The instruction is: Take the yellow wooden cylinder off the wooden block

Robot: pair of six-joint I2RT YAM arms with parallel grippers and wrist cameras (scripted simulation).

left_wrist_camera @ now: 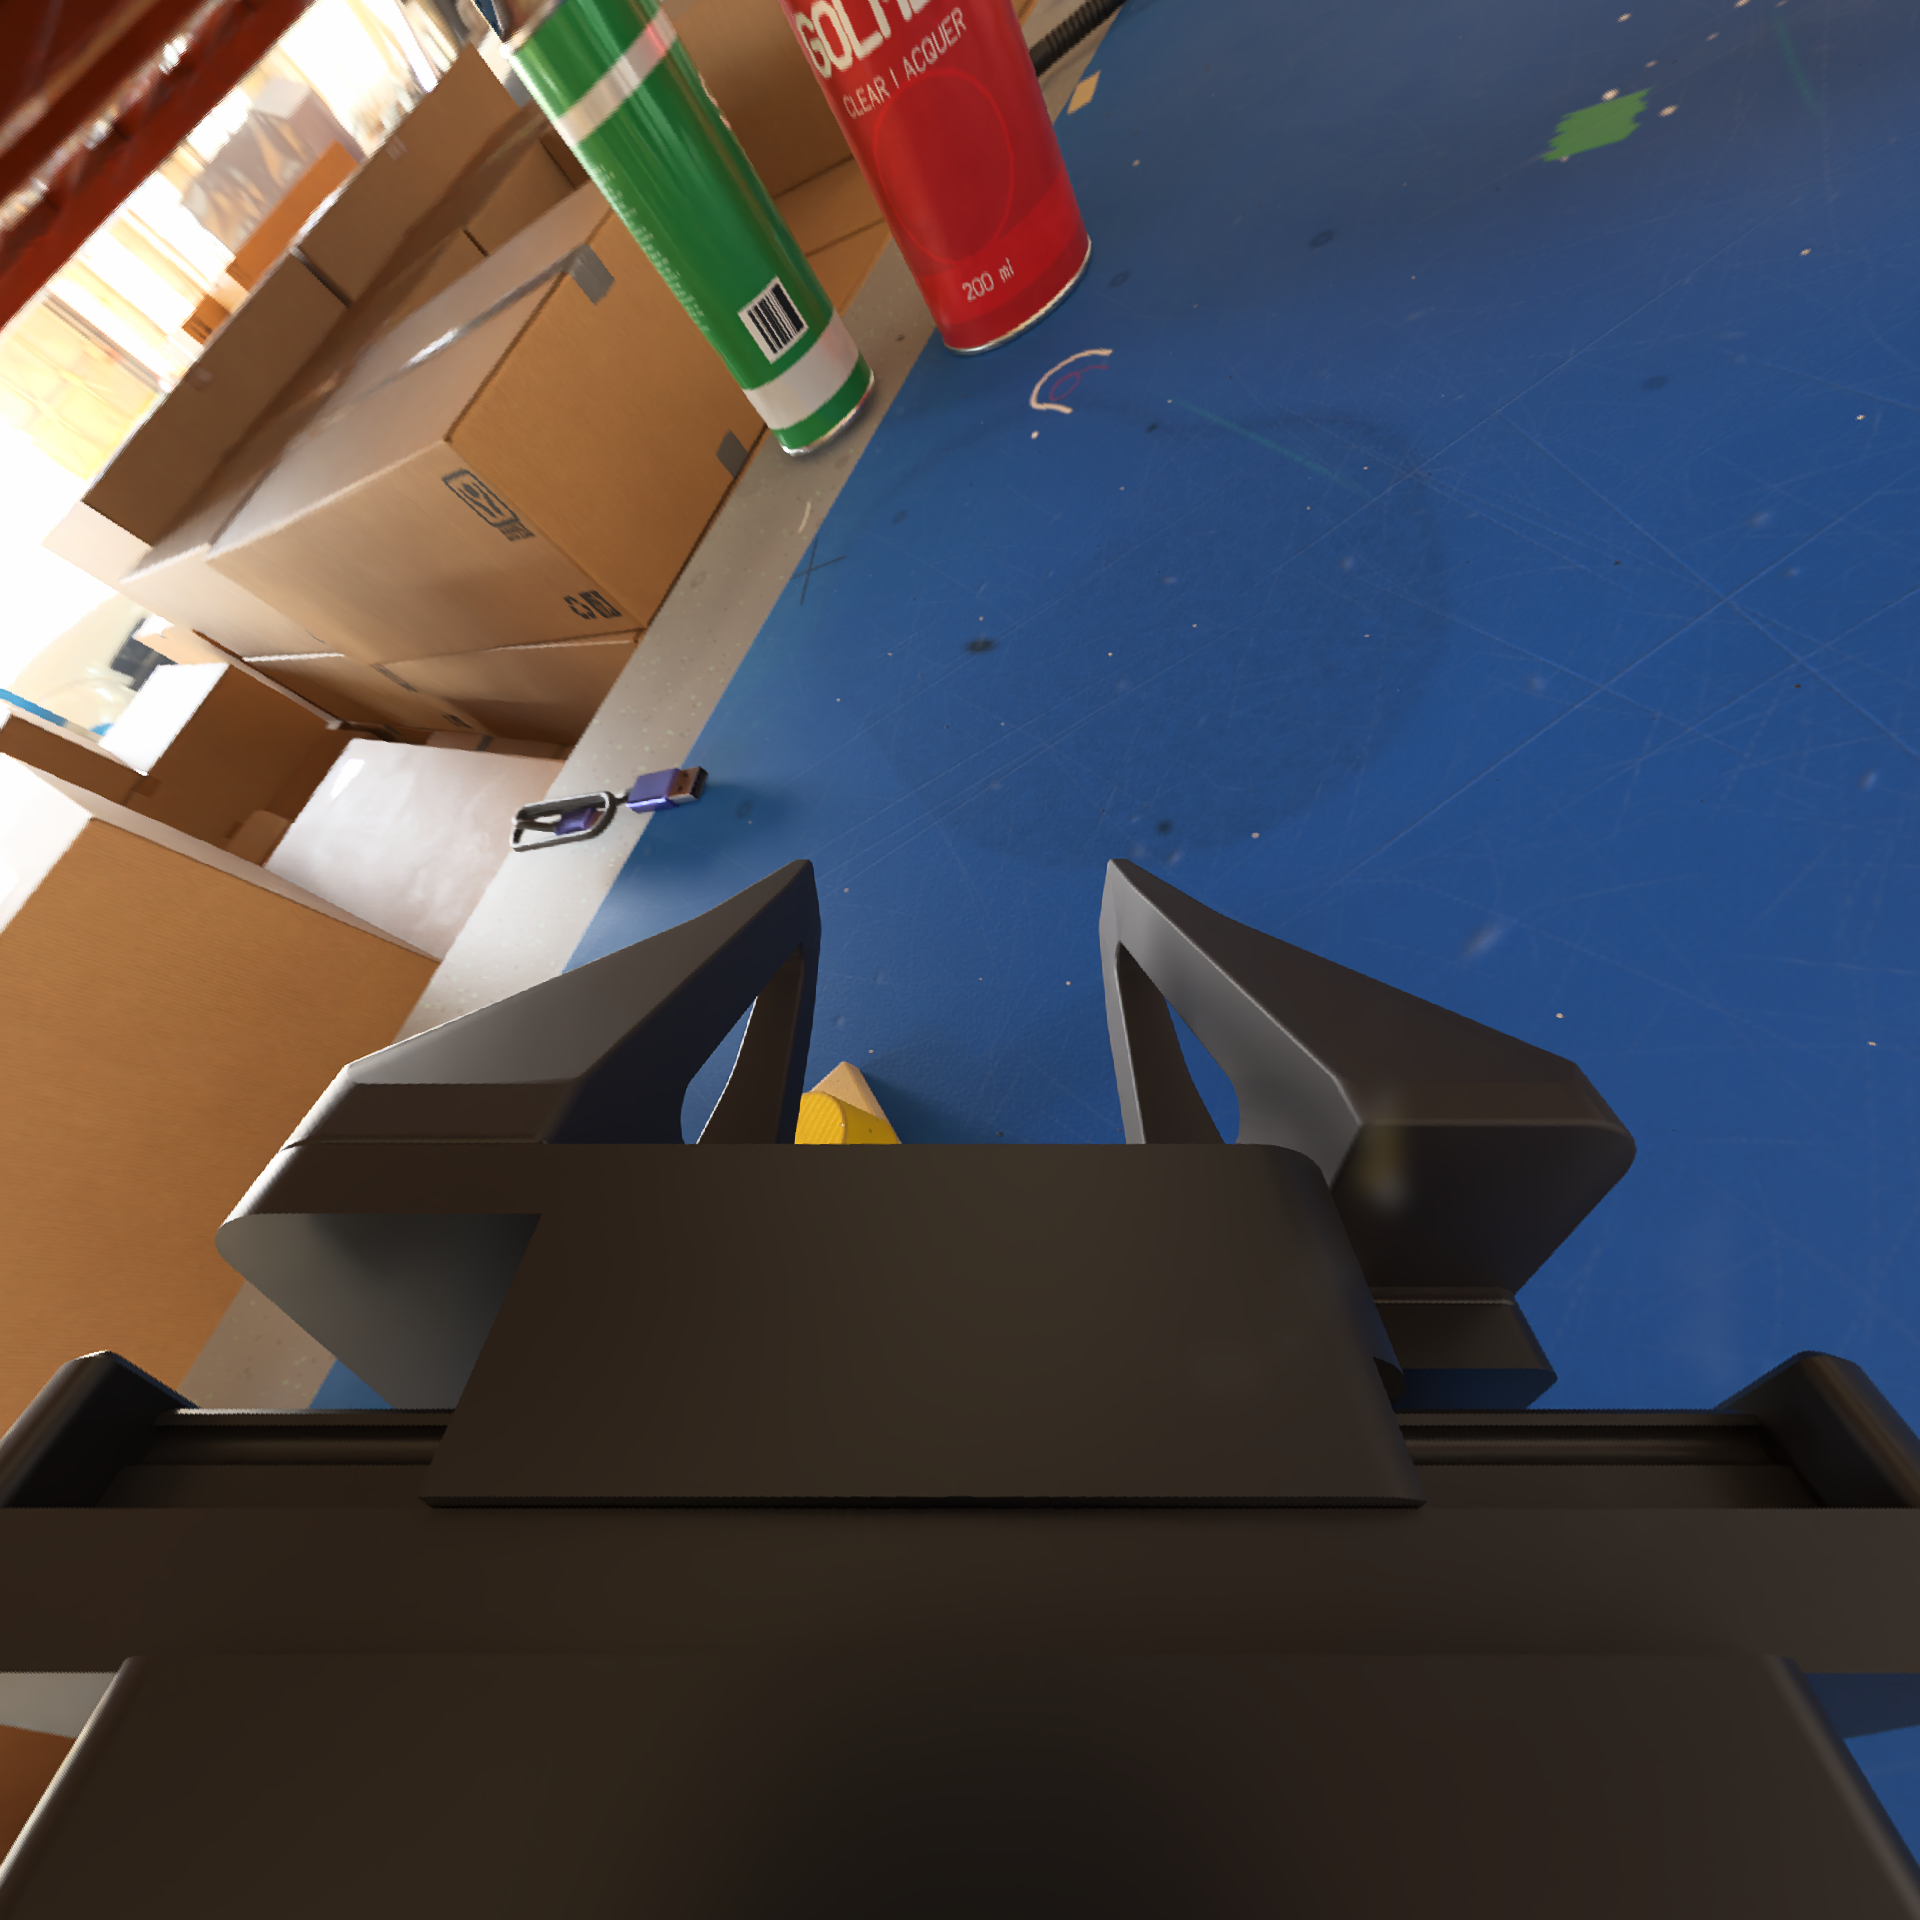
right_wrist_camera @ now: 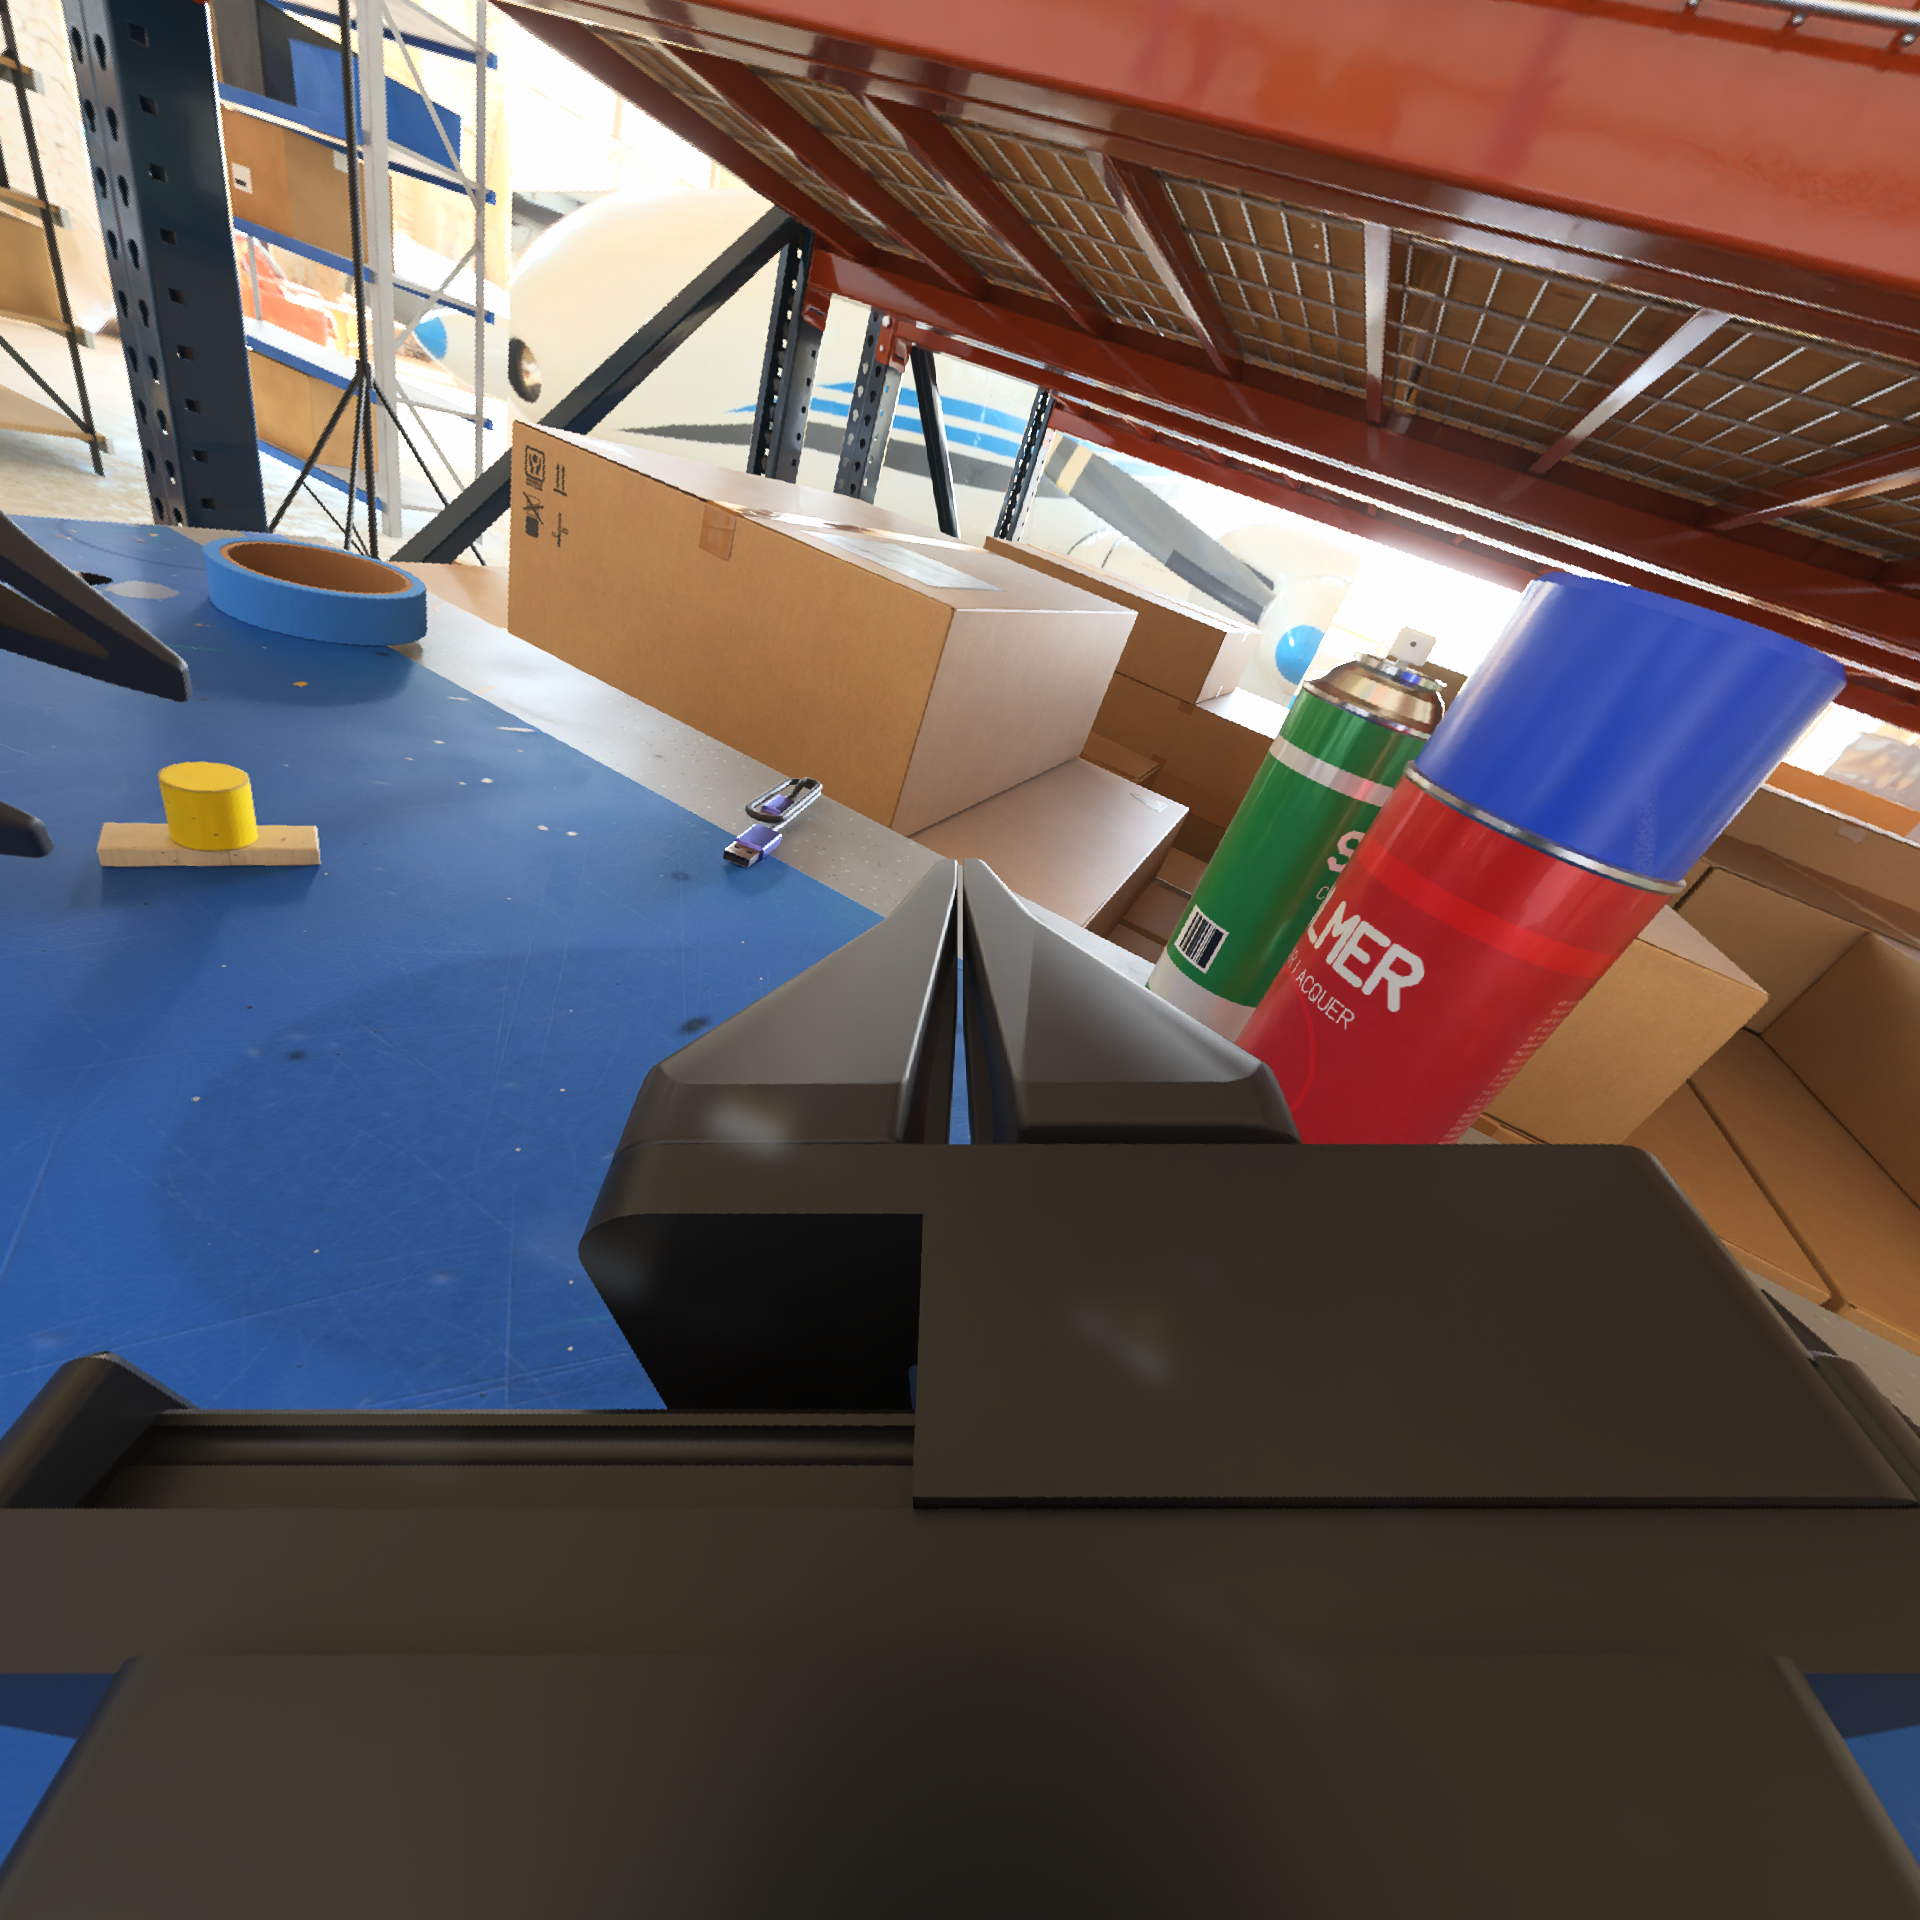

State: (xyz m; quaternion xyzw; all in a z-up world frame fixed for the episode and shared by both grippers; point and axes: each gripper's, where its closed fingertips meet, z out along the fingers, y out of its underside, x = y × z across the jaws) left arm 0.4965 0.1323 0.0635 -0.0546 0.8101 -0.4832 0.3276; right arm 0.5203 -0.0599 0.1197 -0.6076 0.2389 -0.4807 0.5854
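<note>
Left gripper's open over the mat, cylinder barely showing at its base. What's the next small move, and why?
Probably ease the left gripper back and down toward the yellow cylinder. It stands untouched on the wooden block, and the open fingers point past it. The right gripper is shut, farther off.

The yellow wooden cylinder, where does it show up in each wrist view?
Left wrist view: yellow wooden cylinder peeks out low at centre, between the open left claw's fingers, mostly hidden by the claw body.
Right wrist view: cylinder stands far left, upright on the wooden block.
Shared landmark: the purple USB stick at the blue mat's edge.
</note>
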